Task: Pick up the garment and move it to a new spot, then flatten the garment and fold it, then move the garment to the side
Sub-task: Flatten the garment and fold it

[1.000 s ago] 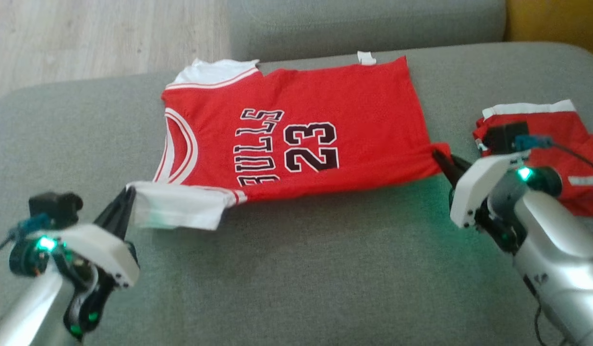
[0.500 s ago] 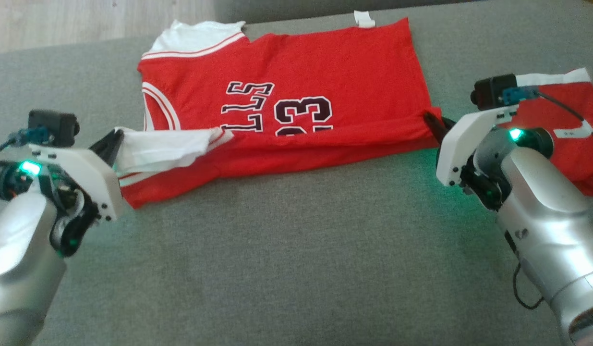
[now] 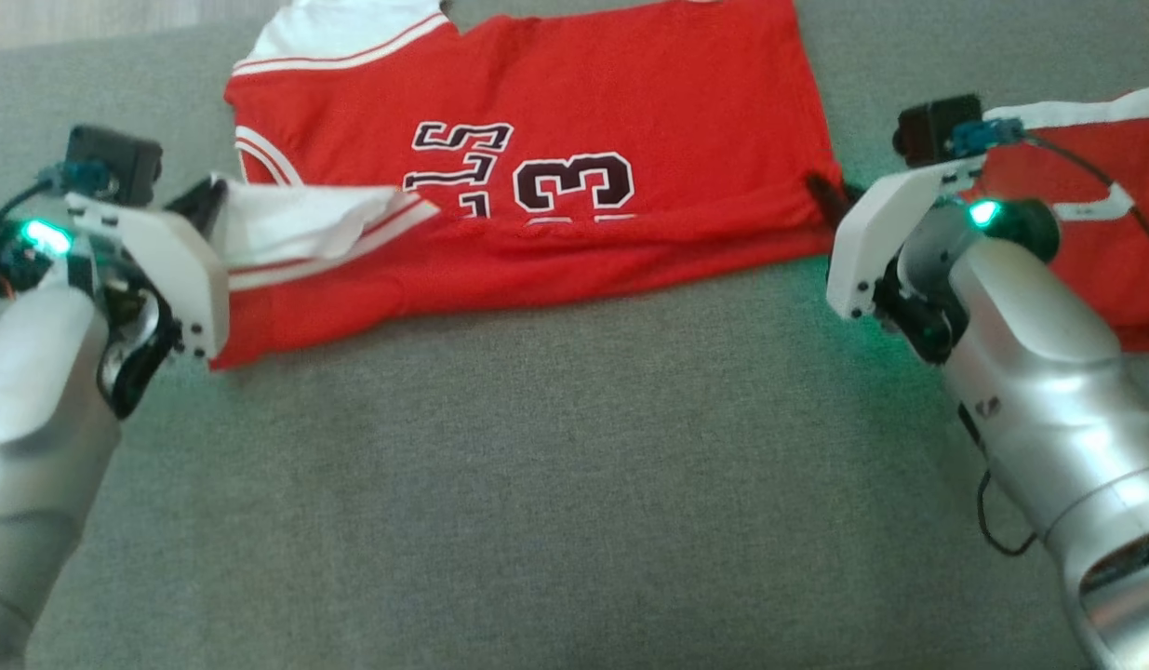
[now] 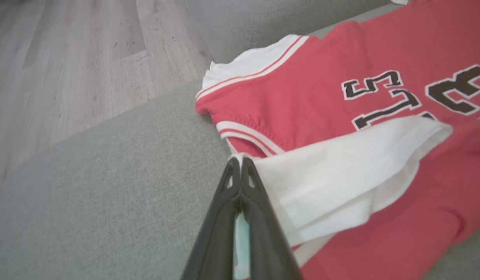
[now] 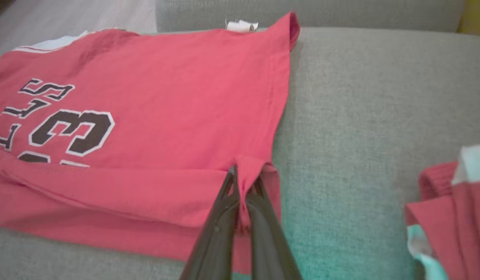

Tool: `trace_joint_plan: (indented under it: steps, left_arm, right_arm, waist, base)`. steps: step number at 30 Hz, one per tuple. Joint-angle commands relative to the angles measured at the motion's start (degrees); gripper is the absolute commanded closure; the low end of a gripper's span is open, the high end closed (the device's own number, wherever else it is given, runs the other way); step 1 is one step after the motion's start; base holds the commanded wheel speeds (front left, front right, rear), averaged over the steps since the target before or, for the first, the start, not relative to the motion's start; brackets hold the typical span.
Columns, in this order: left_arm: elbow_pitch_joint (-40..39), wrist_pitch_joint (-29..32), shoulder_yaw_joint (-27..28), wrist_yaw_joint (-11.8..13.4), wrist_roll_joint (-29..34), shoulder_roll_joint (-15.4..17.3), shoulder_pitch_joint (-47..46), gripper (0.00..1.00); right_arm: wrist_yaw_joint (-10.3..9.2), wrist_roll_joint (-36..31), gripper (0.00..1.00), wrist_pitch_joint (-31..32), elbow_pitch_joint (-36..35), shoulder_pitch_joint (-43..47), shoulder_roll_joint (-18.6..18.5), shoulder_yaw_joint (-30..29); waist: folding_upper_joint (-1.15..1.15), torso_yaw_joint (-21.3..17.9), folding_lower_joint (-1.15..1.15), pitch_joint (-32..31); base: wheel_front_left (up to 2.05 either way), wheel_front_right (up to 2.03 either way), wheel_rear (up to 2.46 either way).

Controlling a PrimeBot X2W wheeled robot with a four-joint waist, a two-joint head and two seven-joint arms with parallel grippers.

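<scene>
Red jersey [image 3: 648, 112] lies across the upper middle of the head view on the grey cushion [image 3: 555, 484], its lower edge folded up over the lettering. At the frame's left edge we have our left gripper [image 3: 209, 194] clamped tight on the jersey's white sleeve [image 3: 295, 223]. At the right, our right gripper [image 3: 823, 194] pinches the jersey's corner. Another red garment [image 3: 1095, 251] sits far right.

- Jersey [image 3: 630, 112]: soft, matt red cloth with white trim and flat dark print.
- Sofa [image 3: 537, 465]: coarse grey woven cloth, matt.
- Floor [image 4: 68, 58], at 10 o'clock: pale wood-grain planks, smooth.
- Fingers [image 4: 220, 225]: dark matt plastic.
- Right forearm [image 3: 1048, 372], at 4 o'clock: silvery and glossy, with a white plastic shell.
</scene>
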Motion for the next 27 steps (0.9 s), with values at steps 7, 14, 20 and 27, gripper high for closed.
trace_joint_plan:
  steps: [7,14,20,27]
  left_arm:
    - [4.48,-16.56,4.68,3.58,2.40,-2.11,-11.39,0.00]
    - [7.33,-30.15,7.89,4.65,1.44,-5.85,-11.19,0.00]
    - [-1.81,-31.42,14.29,6.81,3.31,-6.61,-4.52,0.00]
    - [-16.83,-31.45,23.05,9.64,9.36,-10.57,12.35,0.00]
  right_arm:
    - [-0.05,-0.05,0.00,-10.64,3.53,-7.47,1.88,-4.85]
    - [-0.05,-1.72,0.00,-23.93,5.12,-7.78,1.33,-7.65]
    - [-0.05,-5.37,0.00,-26.46,-1.84,-3.45,-0.73,-11.46]
    - [-0.05,-16.72,0.00,-26.50,-19.68,12.56,1.26,-24.79]
  waist:
    - [0.00,-0.26,-0.01,1.89]
    - [0.00,0.83,-0.01,-0.91]
    - [0.00,1.56,-0.01,-4.78]
    - [0.00,2.33,-0.01,-9.66]
  base:
    - [0.00,0.00,0.00]
    - [0.00,0.00,0.00]
    - [0.00,0.00,0.00]
    - [0.00,0.00,0.00]
